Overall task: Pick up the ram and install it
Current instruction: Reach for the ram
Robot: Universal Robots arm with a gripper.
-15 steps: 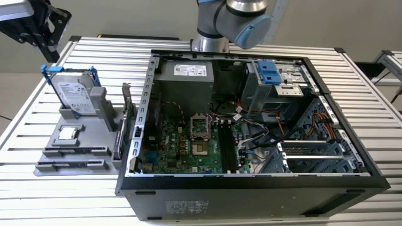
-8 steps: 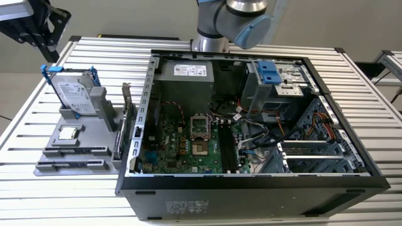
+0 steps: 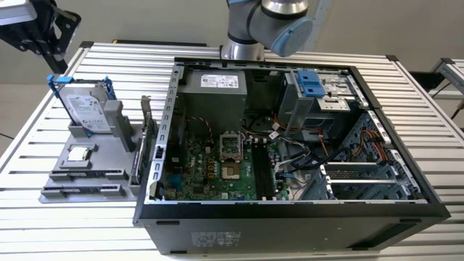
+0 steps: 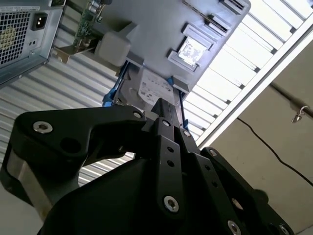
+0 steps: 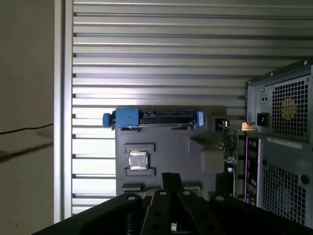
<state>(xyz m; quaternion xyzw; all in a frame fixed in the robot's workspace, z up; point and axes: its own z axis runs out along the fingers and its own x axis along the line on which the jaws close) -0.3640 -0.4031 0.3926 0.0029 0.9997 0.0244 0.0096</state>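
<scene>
**Black pincer (image 4: 165,105) above the grey tray (image 3: 65,168), ram (image 3: 83,175) not yet lifted**

The tray sits on the slatted counter (image 3: 43,217) beside the open computer case (image 3: 290,215); the pincer hangs over its hard drive (image 3: 86,111) end. Its fingers (image 4: 165,132) look pressed together, gripping nothing. The ram seems to be the thin dark strip on edge in the tray's front slot, near the processor chip (image 3: 77,155), though this is hard to confirm. Descending closed, the fingers could strike the strip's top edge; slight misaim could catch the chip instead.
</scene>
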